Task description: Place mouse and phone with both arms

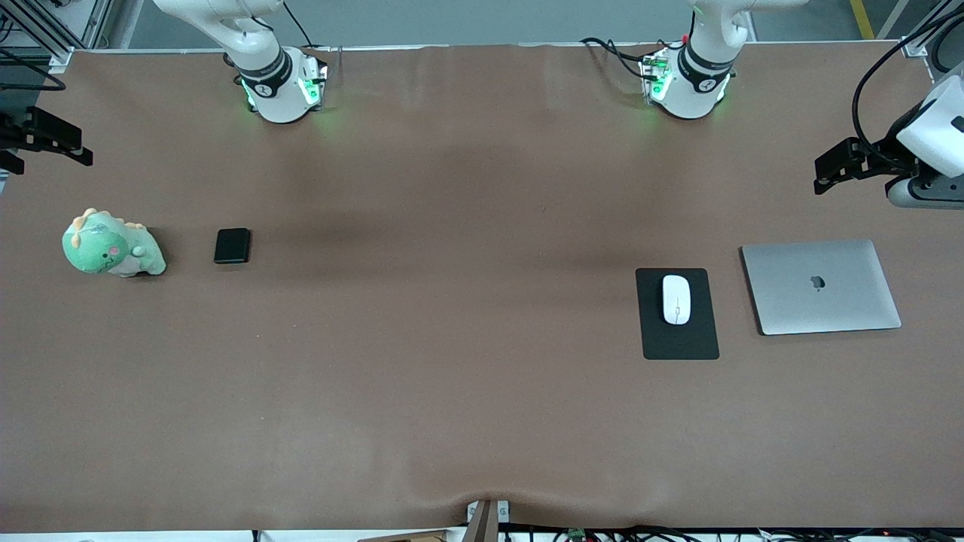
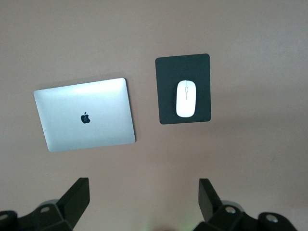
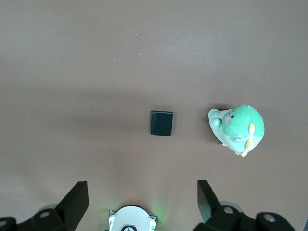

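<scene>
The white mouse lies on a black mouse pad toward the left arm's end of the table; it also shows in the left wrist view. The glossy black phone lies flat toward the right arm's end and shows in the right wrist view. My left gripper hangs high over the table's left-arm end, open and empty. My right gripper hangs high over the right-arm end, open and empty. Neither touches anything.
A closed silver laptop lies beside the mouse pad, toward the left arm's end. A green dinosaur plush sits beside the phone, toward the right arm's end. The brown table cover is bare between them.
</scene>
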Available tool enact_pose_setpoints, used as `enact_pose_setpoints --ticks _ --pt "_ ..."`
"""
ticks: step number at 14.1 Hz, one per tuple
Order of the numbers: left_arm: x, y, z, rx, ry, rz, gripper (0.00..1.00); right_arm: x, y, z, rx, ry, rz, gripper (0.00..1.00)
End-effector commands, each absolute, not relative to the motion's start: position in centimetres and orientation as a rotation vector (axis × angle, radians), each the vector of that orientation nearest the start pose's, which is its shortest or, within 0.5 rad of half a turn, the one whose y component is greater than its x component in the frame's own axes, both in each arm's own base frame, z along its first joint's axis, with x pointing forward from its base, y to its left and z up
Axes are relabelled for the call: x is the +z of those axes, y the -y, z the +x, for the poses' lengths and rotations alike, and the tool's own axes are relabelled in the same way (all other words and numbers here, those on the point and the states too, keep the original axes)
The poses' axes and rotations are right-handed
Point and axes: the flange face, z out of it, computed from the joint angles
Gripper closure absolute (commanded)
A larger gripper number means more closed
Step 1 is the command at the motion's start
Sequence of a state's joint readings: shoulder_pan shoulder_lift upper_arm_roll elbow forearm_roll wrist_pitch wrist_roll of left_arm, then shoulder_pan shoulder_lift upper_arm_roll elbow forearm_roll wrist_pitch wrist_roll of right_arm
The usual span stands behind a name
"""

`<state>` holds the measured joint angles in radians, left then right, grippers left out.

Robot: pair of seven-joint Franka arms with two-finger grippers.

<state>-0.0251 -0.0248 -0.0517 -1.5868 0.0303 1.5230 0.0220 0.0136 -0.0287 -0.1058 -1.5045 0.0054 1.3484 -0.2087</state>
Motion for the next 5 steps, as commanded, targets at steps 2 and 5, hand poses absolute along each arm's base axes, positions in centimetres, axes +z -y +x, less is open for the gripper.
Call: enact_pose_setpoints --ticks 2,5 --pt "63.26 3.77 53.43 0.065 -0.159 -3.098 0.0 65.6 4.75 51.13 0.194 0.203 -3.118 0.0" --pt "63.19 3.83 53.43 0.067 -0.157 -3.097 0.0 65.67 4.75 51.13 0.192 0.203 -3.118 0.0"
